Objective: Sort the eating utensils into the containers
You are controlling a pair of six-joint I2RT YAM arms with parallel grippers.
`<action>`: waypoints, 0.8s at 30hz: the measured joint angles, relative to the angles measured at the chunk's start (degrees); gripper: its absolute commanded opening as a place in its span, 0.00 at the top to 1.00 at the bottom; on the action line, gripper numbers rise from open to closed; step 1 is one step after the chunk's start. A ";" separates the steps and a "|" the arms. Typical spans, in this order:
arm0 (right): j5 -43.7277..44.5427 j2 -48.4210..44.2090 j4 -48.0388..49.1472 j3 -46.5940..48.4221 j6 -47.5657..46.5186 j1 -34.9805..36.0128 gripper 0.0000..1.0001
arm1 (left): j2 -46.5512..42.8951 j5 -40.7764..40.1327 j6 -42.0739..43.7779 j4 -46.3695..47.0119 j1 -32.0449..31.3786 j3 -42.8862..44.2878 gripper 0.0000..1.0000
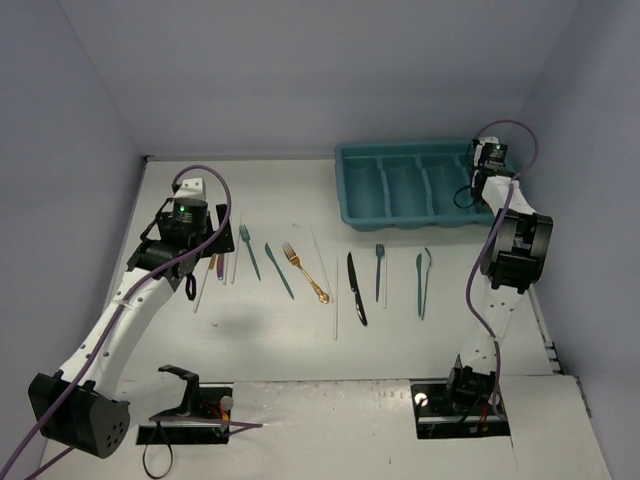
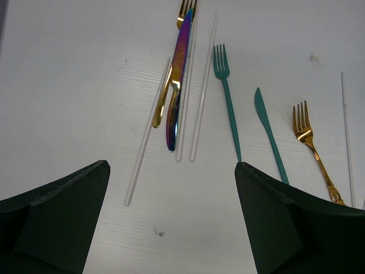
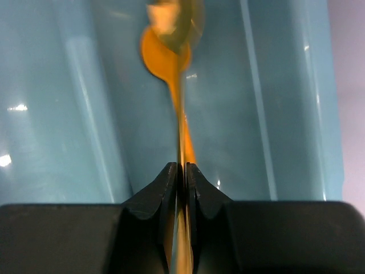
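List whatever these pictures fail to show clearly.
- Spoon: blurred in the right wrist view, with its handle end hidden inside the right gripper. In the top view it cannot be seen under that gripper.
- Gold piece: left wrist view, middle covered by the knife, top cut off by the edge.
- Gold fork: left wrist view, handle end behind the left gripper.
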 measured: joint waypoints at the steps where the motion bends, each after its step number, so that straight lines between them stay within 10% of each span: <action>1: -0.03 0.18 0.00 0.50 -0.03 -0.01 0.63 | 0.07 0.03 0.00 -0.01 0.00 0.00 0.10; 14: -0.84 -4.13 0.12 -0.49 5.84 0.70 0.42 | 0.13 0.53 -0.02 0.00 0.34 -0.33 0.10; 24: 3.63 -40.84 2.73 -26.61 23.77 11.80 0.40 | -1.23 1.93 -0.04 0.16 1.57 -0.55 0.10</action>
